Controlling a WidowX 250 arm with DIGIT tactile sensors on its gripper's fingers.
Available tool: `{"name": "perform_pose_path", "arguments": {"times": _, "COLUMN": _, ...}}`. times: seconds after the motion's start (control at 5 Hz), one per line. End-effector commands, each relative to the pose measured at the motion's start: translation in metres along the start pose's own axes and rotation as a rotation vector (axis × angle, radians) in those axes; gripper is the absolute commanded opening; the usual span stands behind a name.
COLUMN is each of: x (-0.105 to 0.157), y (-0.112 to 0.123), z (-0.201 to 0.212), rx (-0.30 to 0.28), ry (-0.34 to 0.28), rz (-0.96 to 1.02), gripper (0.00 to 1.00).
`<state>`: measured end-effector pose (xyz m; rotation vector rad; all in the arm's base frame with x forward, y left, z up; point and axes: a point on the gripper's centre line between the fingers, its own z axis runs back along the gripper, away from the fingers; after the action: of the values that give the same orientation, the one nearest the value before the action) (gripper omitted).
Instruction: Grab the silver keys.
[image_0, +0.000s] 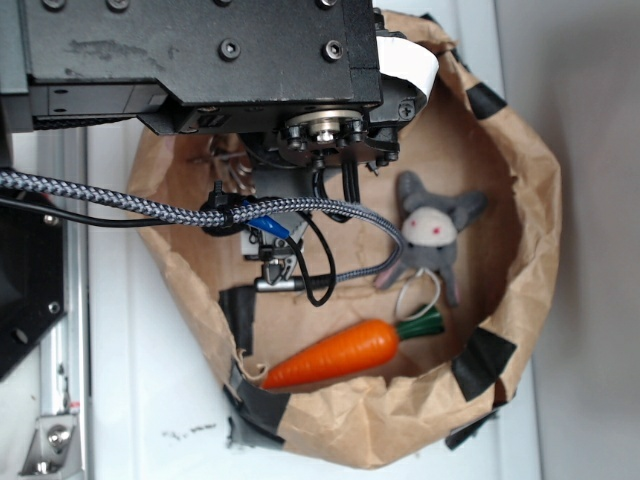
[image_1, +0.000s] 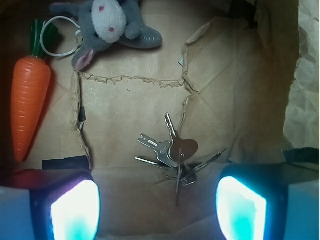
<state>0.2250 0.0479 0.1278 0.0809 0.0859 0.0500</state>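
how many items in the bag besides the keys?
2. The carrot lies along the left side in the wrist view; the stuffed bunny is at the top, beside the carrot's green end. The arm hides part of the paper bag in the exterior view, so more may be hidden.

I see shiny silver keys with a brownish tag, an orange carrot with green top, a grey plush, and a brown paper bag.

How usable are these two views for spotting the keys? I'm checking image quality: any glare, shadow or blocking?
Wrist view: the silver keys are sharp and evenly lit on the paper bag; the gripper fingers glow overexposed, edges blurred. Exterior view: the arm hides only part of the keys, and the white surround is washed out.
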Motion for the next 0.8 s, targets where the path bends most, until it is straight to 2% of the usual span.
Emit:
{"name": "perform_pose_path", "arguments": {"times": 0.0, "x": -0.003, "y": 0.002, "z": 0.002, "rx": 0.041, "ry": -0.053, "rz": -0.012, "gripper": 1.0}}
{"name": "perform_pose_path", "arguments": {"times": 0.2, "x": -0.001, "y": 0.002, "z": -0.013, "rx": 0.077, "ry": -0.009, "rz": -0.024, "gripper": 1.0}}
{"name": "perform_pose_path", "arguments": {"times": 0.6, "x": 0.003, "y": -0.002, "z": -0.035, "rx": 0.087, "ry": 0.016, "rz": -0.057, "gripper": 1.0}}
